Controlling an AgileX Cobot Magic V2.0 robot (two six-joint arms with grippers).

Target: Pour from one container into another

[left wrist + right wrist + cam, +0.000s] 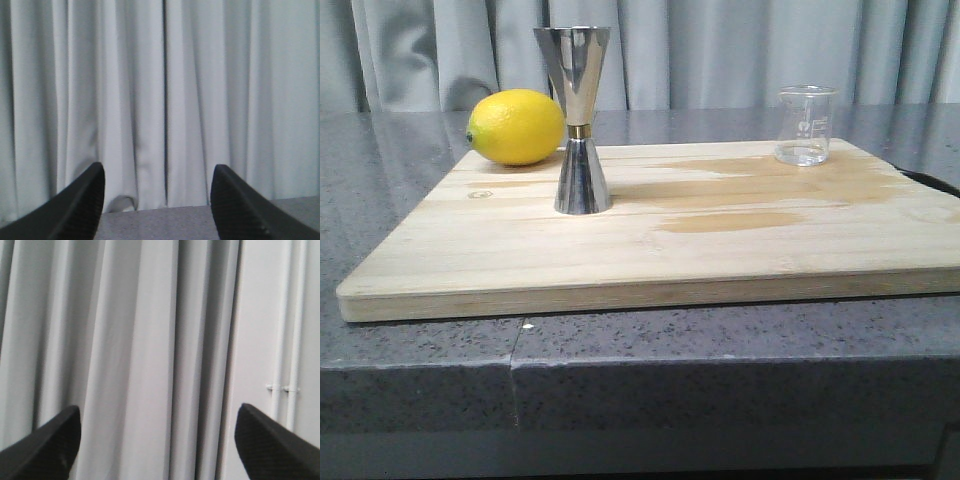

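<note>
A small clear glass beaker [805, 125] stands upright at the far right of the wooden board [650, 250], with a little clear liquid in its bottom. The tall steel hourglass jigger [578, 118] with a gold waist band stands upright left of the board's middle. Neither arm shows in the front view. My left gripper [157, 172] is open and empty, facing the curtain over a strip of grey counter. My right gripper [157, 415] is also open and empty, facing the curtain.
A yellow lemon [516, 127] lies on the board's far left corner, just behind the jigger. Damp-looking darker patches [740, 220] mark the board between jigger and beaker. The board rests on a grey speckled counter [620, 350] with pale curtains behind.
</note>
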